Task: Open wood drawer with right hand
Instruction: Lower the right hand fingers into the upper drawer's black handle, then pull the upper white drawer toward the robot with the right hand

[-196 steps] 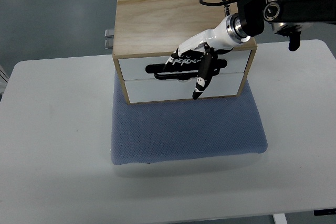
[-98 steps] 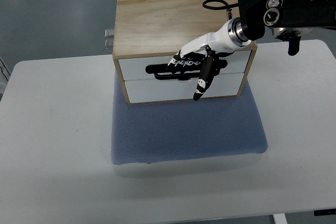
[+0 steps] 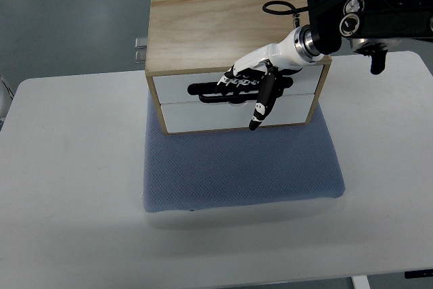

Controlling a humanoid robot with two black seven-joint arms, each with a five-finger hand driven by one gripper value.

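A wood drawer box (image 3: 210, 28) stands on a blue mat (image 3: 237, 167), with two white drawer fronts facing me. The upper drawer (image 3: 172, 89) carries a black handle (image 3: 201, 89), and both it and the lower drawer (image 3: 203, 117) sit flush in the box. My right hand (image 3: 247, 84), white and black, reaches in from the upper right. Its fingers (image 3: 233, 80) are curled over the handle, while the thumb (image 3: 259, 107) points down across the lower front. No left arm shows.
The mat lies on a white table (image 3: 67, 167). My dark right forearm (image 3: 369, 15) hangs over the box's back right corner, with a black cable loop (image 3: 277, 7) above the wood top. A small metal fitting (image 3: 140, 49) sticks out behind the box's left side.
My right forearm has barely moved. The hand stays at the handle and the drawer fronts have not moved.
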